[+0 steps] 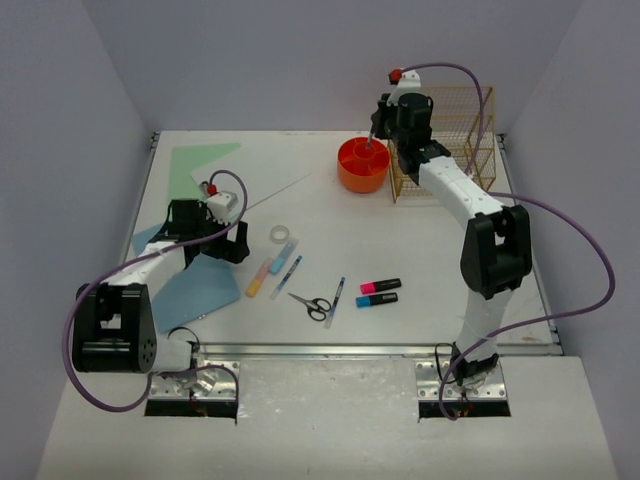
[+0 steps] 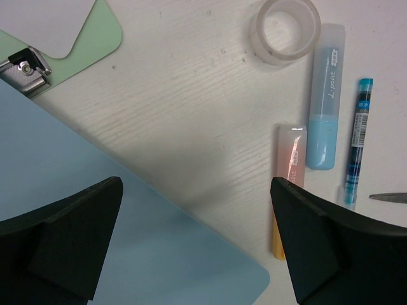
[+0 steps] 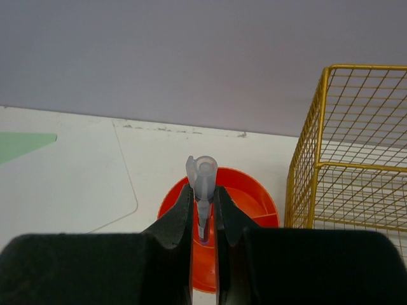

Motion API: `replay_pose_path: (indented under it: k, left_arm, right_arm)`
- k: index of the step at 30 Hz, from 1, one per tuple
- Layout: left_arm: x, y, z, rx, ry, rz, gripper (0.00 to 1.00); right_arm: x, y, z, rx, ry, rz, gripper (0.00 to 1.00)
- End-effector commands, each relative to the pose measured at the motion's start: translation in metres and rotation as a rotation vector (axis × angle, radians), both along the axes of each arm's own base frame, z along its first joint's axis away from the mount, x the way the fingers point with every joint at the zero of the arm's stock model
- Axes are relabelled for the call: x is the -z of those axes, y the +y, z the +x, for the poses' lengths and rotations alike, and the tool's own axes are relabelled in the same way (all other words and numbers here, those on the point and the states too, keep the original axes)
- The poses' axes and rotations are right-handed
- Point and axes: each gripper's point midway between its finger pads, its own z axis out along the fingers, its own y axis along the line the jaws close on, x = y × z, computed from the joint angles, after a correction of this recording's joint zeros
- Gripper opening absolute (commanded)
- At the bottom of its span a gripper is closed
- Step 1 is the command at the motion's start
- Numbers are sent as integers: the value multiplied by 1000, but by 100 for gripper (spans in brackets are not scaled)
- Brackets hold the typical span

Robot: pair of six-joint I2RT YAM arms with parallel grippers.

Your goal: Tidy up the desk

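Your right tool (image 3: 203,190) is clamped on a clear pen (image 3: 203,173), upright over the orange bowl (image 1: 362,168) at 1 o'clock on the counter (image 1: 400,240). The gold rack (image 1: 457,120) stands just beside the bowl, at its 3 o'clock. Your left tool (image 2: 196,184) hangs with jaws wide apart over the edge of the blue sheet (image 2: 95,203) at 8 o'clock.

A round orange plastic bowl (image 1: 362,165) is seen just beside a gold wire rack (image 1: 455,110), and a translucent grey pen (image 3: 203,181) is held upright above the bowl. A clear tape roll (image 2: 285,30) is placed near a pale blue highlighter (image 2: 325,101), which is flanked by a peach highlighter (image 2: 289,184) and a teal pen (image 2: 357,140). Black-handled scissors (image 1: 312,304), a dark blue pen (image 1: 336,300), a pink-capped black highlighter (image 1: 380,286) and a blue-capped black highlighter (image 1: 377,299) are laid nearby. A light blue folder (image 2: 63,159) is seen just beside a green clipboard (image 2: 95,38).
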Motion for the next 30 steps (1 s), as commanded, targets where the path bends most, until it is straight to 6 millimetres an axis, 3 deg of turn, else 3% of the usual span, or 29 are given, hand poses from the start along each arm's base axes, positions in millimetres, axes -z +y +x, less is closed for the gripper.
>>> replay_pose_path:
  k: [1, 16, 20, 23, 25, 27, 28, 30]
  left_arm:
    - [-13, -3, 20, 8, -51, -2, 100]
    - [2, -1, 21, 6, -27, 2, 100]
    - [1, -1, 22, 5, -30, 5, 100]
    - [0, -1, 22, 6, -32, 2, 100]
    - [-2, -2, 22, 8, -35, -3, 100]
    - [-5, -3, 22, 9, -40, -9, 100]
    - [-9, -4, 23, 7, -46, -15, 100]
    - [-14, -7, 23, 11, -50, -32, 100]
  right_arm:
    - [-35, 7, 14, -21, -136, 11, 0]
    - [2, 12, 37, -38, -147, -52, 1]
    - [16, 18, 33, -76, -118, -63, 27]
    - [16, 22, 26, -112, -109, -70, 54]
    - [12, 23, 19, -142, -110, -97, 78]
    - [3, 27, 10, -191, -124, -120, 90]
    - [-12, 32, -1, -246, -148, -137, 92]
    - [-31, 46, -29, -411, -193, -215, 91]
